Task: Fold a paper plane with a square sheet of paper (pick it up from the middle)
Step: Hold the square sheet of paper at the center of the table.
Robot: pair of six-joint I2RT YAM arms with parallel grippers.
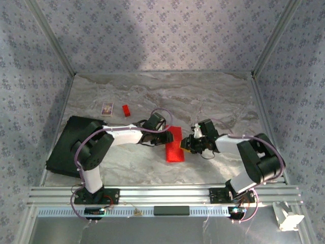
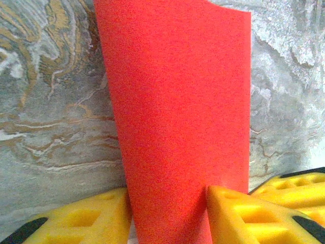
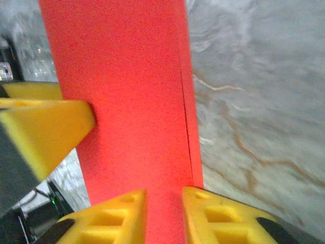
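You have open table (image 1: 152,96) all round; the red sheet (image 1: 174,146) runs near-to-far, far end leaning slightly left; left gripper (image 1: 166,137) and right gripper (image 1: 188,145) flank it, jaws parted

The space is enclosed on three sides by walls (image 1: 162,35) papered in pale grey-blue with a small repeated motif. The tabletop (image 1: 213,96) is finished in grey marbling (veined with tan in the wrist views). An aluminium rail (image 1: 162,194) is set along the near edge, and metal posts (image 1: 51,38) are fixed at the back corners. A soft shadow (image 1: 127,20) is cast across the rear one.
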